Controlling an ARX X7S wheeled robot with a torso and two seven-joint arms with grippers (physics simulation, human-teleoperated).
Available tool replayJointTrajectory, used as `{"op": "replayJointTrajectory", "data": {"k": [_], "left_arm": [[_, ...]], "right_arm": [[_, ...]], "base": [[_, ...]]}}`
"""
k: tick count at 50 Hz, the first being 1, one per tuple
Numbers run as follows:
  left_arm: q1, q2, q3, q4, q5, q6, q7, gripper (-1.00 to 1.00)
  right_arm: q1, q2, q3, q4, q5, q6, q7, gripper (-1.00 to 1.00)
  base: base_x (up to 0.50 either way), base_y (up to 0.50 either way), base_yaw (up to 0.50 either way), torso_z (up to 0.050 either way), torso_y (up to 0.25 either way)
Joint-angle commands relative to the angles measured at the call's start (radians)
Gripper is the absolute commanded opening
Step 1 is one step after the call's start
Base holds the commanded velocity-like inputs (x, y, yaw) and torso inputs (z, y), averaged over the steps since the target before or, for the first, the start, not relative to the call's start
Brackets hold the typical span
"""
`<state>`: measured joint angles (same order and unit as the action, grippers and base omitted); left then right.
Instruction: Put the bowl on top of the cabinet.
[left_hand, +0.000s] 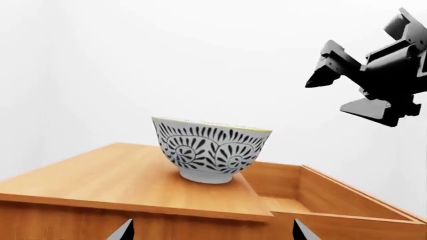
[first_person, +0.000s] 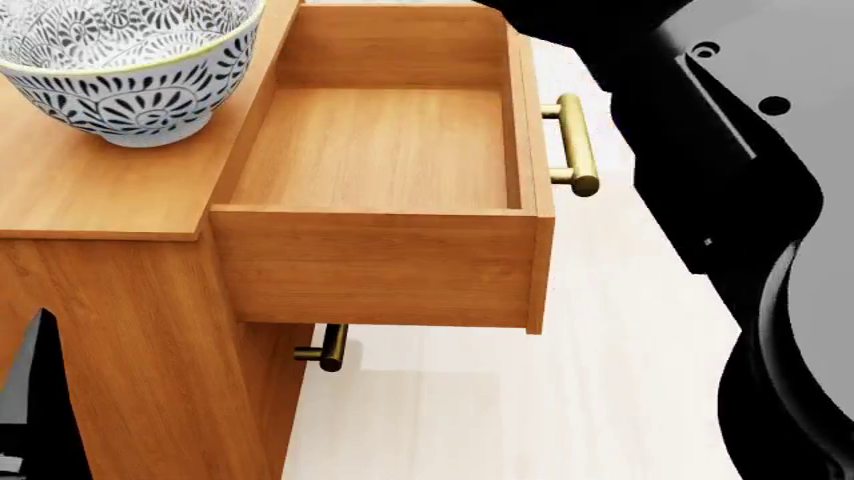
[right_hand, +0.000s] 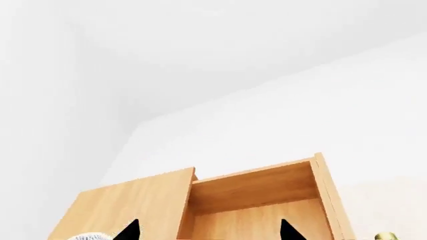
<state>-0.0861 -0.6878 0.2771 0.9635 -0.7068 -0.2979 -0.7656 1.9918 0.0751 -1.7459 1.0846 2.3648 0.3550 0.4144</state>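
Already the bowl (first_person: 127, 70) stands upright on the flat top of the cabinet (first_person: 94, 195), near the edge where the top drawer (first_person: 387, 150) juts out; in the head view it sits at about 10 o'clock, with the drawer at about 12. The drawer is pulled well out and shows a bare wooden floor. Its brass handle (first_person: 574, 145) lies at about 2 o'clock, and a second handle (first_person: 327, 348) peeps from under the drawer, lower on the cabinet front.

No brand, label or writing can be read anywhere; the bowl carries only a black leaf pattern and a thin yellowish rim.

The left tool (left_hand: 212, 231) shows two dark tips set wide apart, holding nothing, apart from the bowl. The right tool (right_hand: 208, 231) likewise has its tips spread wide and empty, facing the open drawer. In the left wrist view the right tool hangs above the drawer, beside the bowl and clear of it.
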Motion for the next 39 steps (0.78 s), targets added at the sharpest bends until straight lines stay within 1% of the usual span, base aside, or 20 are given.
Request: {"op": "replayJointTrajectory", "data": {"k": [1,4,5,8,11,12,17,25,26,30,31,34,39], "left_arm": [[-0.006,0.013,0.035,-0.004,0.026,-0.009,0.002,1.0],[-0.004,0.012,0.037,-0.004,0.028,-0.007,0.001,1.0],[-0.003,0.012,0.039,-0.007,0.03,-0.005,0.003,1.0],[-0.002,0.011,0.042,-0.003,0.033,-0.007,0.0,1.0],[-0.001,0.009,0.043,-0.002,0.035,-0.007,-0.003,1.0],[-0.002,0.01,0.045,-0.001,0.036,-0.01,-0.005,1.0],[-0.006,0.009,0.052,0.005,0.039,-0.016,-0.01,1.0],[-0.006,0.003,0.048,0.006,0.03,-0.012,-0.014,1.0],[-0.007,0.001,0.047,0.01,0.028,-0.013,-0.016,1.0],[-0.002,-0.005,0.043,0.009,0.029,-0.006,-0.016,1.0],[-0.001,-0.002,0.043,0.004,0.025,-0.001,-0.013,1.0],[-0.004,-0.001,0.05,0.009,0.031,-0.007,-0.017,1.0],[-0.001,-0.001,0.059,0.008,0.041,-0.007,-0.019,1.0]], "right_arm": [[0.062,0.269,-0.105,-0.528,-0.319,-0.272,0.133,1.0],[0.068,0.347,-0.125,-0.663,-0.38,-0.313,0.192,1.0],[0.067,0.398,-0.134,-0.746,-0.414,-0.34,0.235,1.0],[0.059,0.491,-0.146,-0.884,-0.481,-0.398,0.298,1.0],[0.058,0.546,-0.152,-0.965,-0.519,-0.424,0.335,1.0],[0.061,0.576,-0.158,-1.014,-0.565,-0.449,0.367,1.0],[0.073,0.66,-0.181,-1.153,-0.694,-0.496,0.475,1.0],[0.08,0.749,-0.208,-1.299,-0.812,-0.51,0.606,1.0],[0.08,0.777,-0.217,-1.339,-0.866,-0.518,0.652,1.0],[0.064,0.84,-0.231,-1.42,-0.927,-0.535,0.709,1.0],[0.045,0.88,-0.231,-1.47,-0.954,-0.567,0.739,1.0],[0.022,0.933,-0.252,-1.539,-1.019,-0.57,0.799,1.0],[-0.015,1.0,-0.272,-1.63,-1.096,-0.587,0.873,1.0]], "base": [[0.0,0.0,0.0,0.0,0.0],[0.0,0.0,0.0,0.0,0.0],[0.0,0.0,0.0,0.0,0.0],[0.0,0.0,0.0,0.0,0.0],[0.0,0.0,0.0,0.0,0.0],[0.0,0.0,0.0,0.0,0.0],[0.0,0.0,0.0,0.0,0.0],[0.0,0.0,0.0,0.0,0.0],[0.0,0.0,0.0,0.0,0.0],[0.0,0.0,0.0,0.0,0.0],[0.0,0.0,0.0,0.0,0.0],[0.0,0.0,0.0,0.0,0.0],[0.0,0.0,0.0,0.0,0.0]]}}
